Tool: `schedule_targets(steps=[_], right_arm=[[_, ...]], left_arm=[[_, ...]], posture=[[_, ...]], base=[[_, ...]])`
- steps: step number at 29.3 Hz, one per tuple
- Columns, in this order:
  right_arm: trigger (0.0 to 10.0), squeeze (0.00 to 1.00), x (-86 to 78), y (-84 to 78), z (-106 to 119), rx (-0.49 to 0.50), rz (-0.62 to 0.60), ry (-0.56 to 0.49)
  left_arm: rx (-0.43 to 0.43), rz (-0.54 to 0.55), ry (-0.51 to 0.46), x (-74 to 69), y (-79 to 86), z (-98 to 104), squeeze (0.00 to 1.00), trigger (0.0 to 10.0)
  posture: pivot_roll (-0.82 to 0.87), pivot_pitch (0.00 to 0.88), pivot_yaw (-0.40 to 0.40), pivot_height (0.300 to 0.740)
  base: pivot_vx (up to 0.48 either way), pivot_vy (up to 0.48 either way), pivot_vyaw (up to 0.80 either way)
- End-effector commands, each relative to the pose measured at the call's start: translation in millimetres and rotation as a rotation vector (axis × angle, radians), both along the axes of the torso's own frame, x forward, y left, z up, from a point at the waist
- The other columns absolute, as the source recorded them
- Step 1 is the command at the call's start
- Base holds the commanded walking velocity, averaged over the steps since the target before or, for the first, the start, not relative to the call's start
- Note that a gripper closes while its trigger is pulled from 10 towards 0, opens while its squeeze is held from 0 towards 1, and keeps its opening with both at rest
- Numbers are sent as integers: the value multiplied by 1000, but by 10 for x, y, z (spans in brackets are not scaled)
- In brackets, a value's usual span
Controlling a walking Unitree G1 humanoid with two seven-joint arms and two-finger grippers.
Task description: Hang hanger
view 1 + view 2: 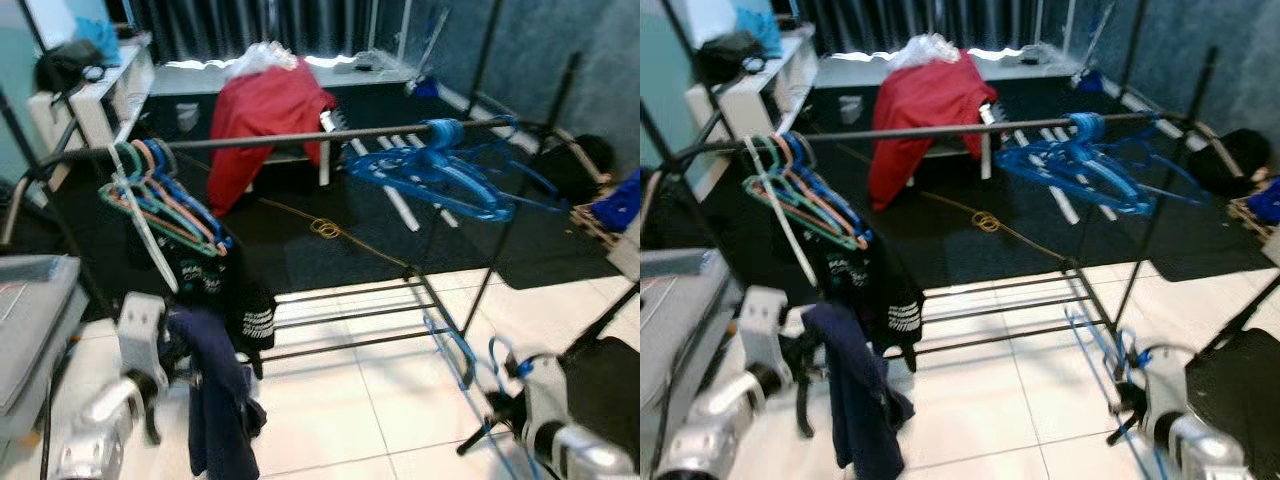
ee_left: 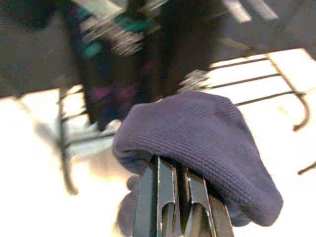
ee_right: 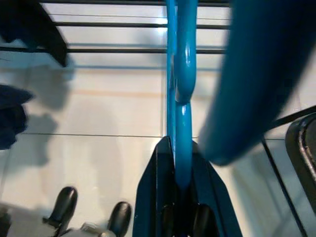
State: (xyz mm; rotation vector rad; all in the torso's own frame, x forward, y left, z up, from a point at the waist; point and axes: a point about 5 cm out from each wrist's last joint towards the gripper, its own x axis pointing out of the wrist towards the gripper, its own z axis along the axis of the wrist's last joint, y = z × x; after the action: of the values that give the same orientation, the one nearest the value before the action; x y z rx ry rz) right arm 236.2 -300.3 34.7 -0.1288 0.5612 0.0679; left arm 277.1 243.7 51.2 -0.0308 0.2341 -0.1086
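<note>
The right gripper has its jaws closed on a blue plastic hanger, pinching a thin bar of it low at about 5 o'clock in the head view, above the tiled floor and well below the rack's top rail. The hanger looks light, stiff and smooth, so it may swivel in a narrow pinch; a hold near the neck under the hook would likely steer it best onto the rail. The left gripper, at 7 o'clock, has its jaws nearly together under a dark blue knit garment draped over them: soft, limp, likely to slide. Other blue hangers hang at 2 o'clock, pastel ones at 10 o'clock.
</note>
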Motion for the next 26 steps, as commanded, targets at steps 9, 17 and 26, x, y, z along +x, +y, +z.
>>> schedule_targets(steps=[9,17,26], right_arm=[[10000,0,-342,-1,-289,143,-164,-65],[10000,0,-309,6,-342,172,-157,-83],[10000,0,-316,9,-382,172,-153,-81]], left_arm=[[-11,162,101,-474,-63,-449,0,10000],[-33,165,87,-442,-110,-466,0,10000],[2,196,86,-428,-187,-483,0,10000]], posture=[[-27,84,-3,740],[-4,75,-17,740],[-3,62,-30,740]], base=[[0,0,763],[0,0,763],[0,0,763]])
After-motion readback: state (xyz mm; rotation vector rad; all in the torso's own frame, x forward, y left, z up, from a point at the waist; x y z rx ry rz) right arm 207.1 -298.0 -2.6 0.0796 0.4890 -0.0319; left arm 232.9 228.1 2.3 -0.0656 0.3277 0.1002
